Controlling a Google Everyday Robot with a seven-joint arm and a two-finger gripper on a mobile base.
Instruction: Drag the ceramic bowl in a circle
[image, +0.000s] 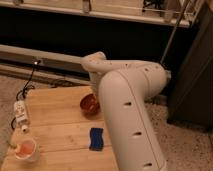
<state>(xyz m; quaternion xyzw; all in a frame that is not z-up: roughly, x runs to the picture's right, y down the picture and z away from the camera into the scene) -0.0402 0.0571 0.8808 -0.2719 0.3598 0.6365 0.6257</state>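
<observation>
Tool (94, 96) at the ceramic bowl (89, 105); open tabletop (57, 122) lies between blue sponge (96, 138), cup (26, 149), power strip (20, 110).
</observation>
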